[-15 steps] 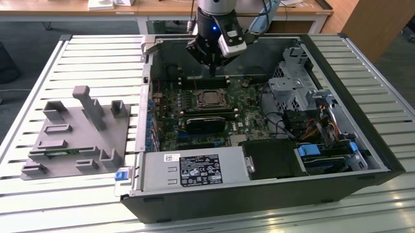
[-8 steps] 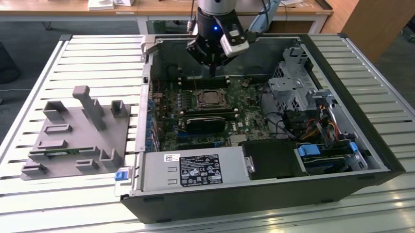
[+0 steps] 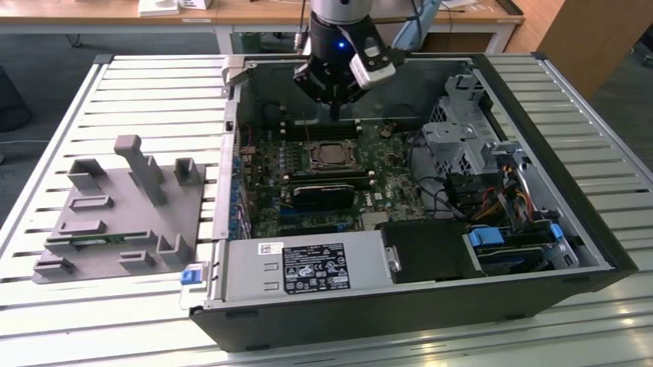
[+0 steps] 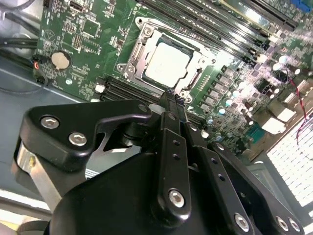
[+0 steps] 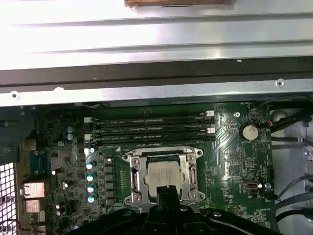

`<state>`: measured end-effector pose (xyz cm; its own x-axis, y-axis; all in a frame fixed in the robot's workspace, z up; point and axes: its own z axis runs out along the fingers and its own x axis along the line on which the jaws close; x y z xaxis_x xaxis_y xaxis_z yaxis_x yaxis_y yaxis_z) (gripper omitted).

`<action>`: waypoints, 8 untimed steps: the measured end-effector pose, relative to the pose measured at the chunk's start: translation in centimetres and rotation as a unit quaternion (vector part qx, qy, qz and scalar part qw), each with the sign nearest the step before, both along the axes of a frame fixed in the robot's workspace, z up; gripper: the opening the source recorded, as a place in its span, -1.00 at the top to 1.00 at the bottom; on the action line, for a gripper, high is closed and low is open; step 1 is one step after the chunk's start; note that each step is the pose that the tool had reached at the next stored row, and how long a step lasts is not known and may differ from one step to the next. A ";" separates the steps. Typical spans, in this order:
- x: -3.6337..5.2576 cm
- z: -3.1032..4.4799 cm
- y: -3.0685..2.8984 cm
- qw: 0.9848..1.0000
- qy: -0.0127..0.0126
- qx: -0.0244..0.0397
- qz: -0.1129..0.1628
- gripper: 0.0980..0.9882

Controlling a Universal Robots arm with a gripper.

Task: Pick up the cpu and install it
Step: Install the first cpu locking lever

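The cpu is a small silver-grey square lying flat in the metal-framed socket on the green motherboard inside the open computer case. It appears in both wrist views, at cpu and cpu. My gripper hangs above the board, just behind the socket toward the case's back wall. Its black fingers are pressed together into one narrow tip with nothing between them. In the first wrist view the gripper tip overlaps the chip's near edge.
A grey plastic fixture with posts sits on the slatted table at the exterior view's left. Inside the case are a black heatsink block, the power supply, a drive cage with cables, and memory slots.
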<state>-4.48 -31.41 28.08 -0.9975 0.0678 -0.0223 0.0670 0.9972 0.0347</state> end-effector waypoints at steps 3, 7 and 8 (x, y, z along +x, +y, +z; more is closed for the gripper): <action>0.00 -0.02 0.00 1.000 0.000 0.000 0.024 0.98; 0.00 -0.07 -0.01 0.999 0.000 0.000 0.055 0.98; 0.00 -0.07 -0.01 0.998 0.000 0.000 0.062 0.98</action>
